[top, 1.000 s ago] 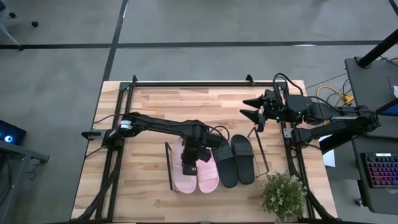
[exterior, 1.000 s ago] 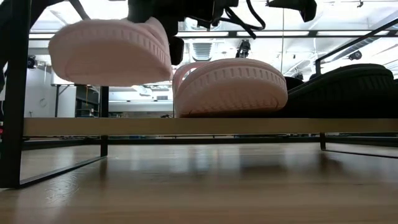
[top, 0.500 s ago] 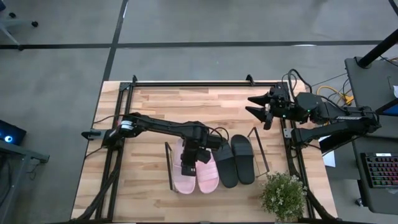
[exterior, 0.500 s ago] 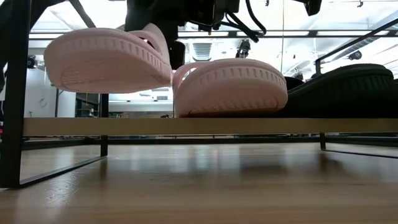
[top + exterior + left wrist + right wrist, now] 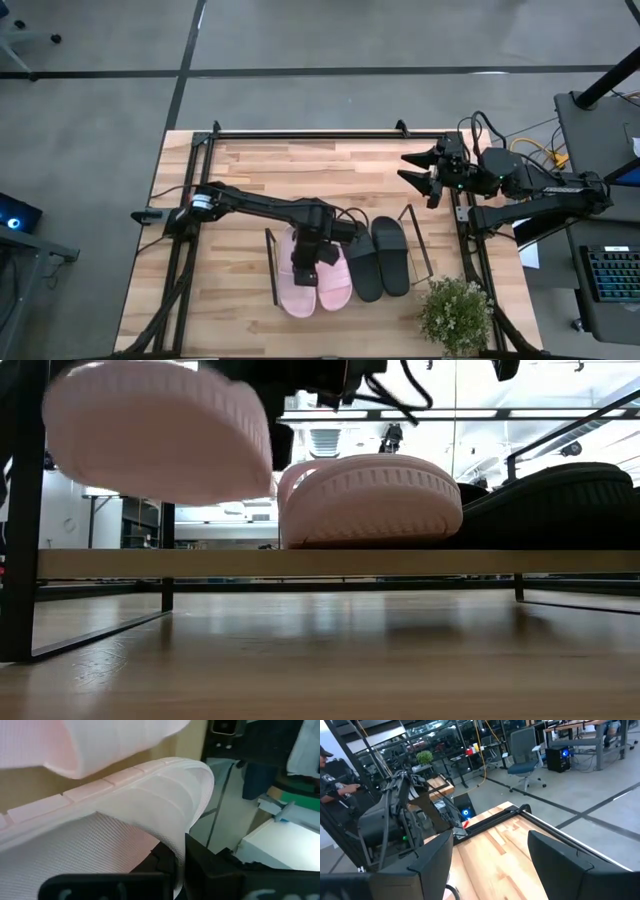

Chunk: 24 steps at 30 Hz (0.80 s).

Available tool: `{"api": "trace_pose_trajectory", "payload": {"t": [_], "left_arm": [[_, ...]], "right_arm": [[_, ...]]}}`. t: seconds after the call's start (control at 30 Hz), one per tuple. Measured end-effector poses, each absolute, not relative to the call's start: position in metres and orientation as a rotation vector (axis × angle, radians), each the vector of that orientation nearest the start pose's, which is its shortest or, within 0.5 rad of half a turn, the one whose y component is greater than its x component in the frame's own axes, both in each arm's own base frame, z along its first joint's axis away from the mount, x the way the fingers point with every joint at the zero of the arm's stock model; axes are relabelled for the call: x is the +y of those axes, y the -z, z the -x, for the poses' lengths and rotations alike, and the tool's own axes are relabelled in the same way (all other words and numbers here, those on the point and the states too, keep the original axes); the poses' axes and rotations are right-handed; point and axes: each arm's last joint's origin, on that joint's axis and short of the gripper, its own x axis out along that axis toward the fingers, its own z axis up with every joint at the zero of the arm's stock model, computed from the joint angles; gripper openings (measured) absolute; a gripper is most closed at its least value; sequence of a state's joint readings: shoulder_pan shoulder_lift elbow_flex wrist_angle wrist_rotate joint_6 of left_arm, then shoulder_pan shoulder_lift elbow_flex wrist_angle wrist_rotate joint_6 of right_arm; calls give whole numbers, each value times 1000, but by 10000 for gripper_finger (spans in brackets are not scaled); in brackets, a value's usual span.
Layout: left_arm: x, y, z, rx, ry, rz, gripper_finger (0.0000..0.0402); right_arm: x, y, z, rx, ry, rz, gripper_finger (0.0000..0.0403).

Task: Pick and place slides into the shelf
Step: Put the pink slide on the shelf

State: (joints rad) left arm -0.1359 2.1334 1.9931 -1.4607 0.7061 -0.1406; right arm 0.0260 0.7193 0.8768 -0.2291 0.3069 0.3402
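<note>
Left gripper (image 5: pixel 304 262) on pale pink slide (image 5: pixel 160 432)

Matte pink foam slides (image 5: pixel 318 280) w/ ribbed soles, thin blk wire shelf (image 5: pixel 272 268), pale wood-plank table (image 5: pixel 240 180)

Overhead, table-level, two wrist views

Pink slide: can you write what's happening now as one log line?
left gripper: holding pale pink slide above wire shelf | right gripper: open, waiting | three slides shelved
</note>
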Motion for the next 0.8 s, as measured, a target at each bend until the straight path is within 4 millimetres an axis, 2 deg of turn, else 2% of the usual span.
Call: {"api": "trace_pose_trajectory", "payload": {"t": [0.5, 0.8], "left_arm": [[-72, -239, -407, 1591, 561, 549, 0], [-70, -238, -412, 1520, 617, 493, 0]], "right_arm": [[-4, -368, -150, 29, 264, -326, 249], [-4, -368, -150, 28, 261, -327, 249]]}}
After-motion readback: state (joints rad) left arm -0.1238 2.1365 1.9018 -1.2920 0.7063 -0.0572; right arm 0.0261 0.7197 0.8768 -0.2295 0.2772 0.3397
